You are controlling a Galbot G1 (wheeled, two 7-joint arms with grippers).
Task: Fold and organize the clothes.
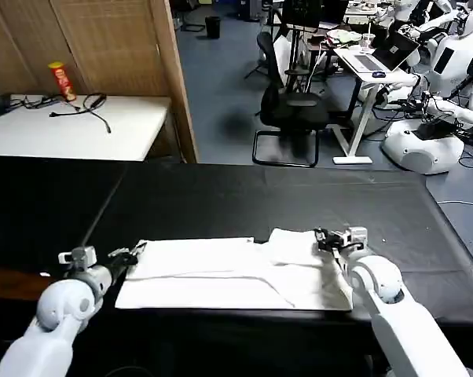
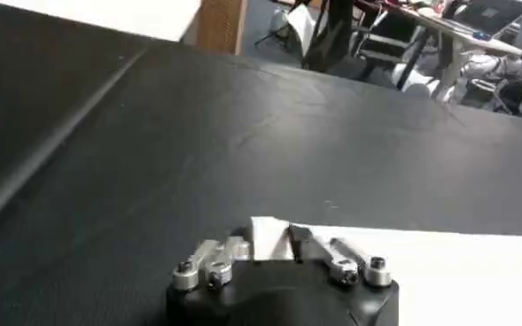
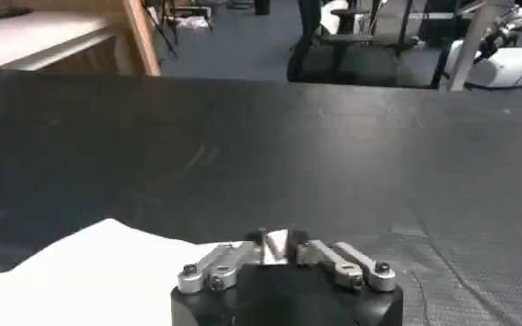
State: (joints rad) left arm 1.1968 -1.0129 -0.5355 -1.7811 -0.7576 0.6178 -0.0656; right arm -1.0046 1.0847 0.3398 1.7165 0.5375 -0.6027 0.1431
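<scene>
My head camera looks forward and down over the black cloth-covered table (image 1: 244, 196) from above. My two wrist cameras sit low and close behind their fingers, facing across the same tabletop toward the office beyond.

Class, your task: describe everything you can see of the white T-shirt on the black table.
The white T-shirt looks like soft cotton cloth, partly folded into a long flat band lying across the near part of the black table. Its surface is plain here, with creases and a raised bunched part towards the robot's right. The left claw is shut on its left corner, and the right claw is shut on an edge at its right end. Nothing else touches it.
</scene>
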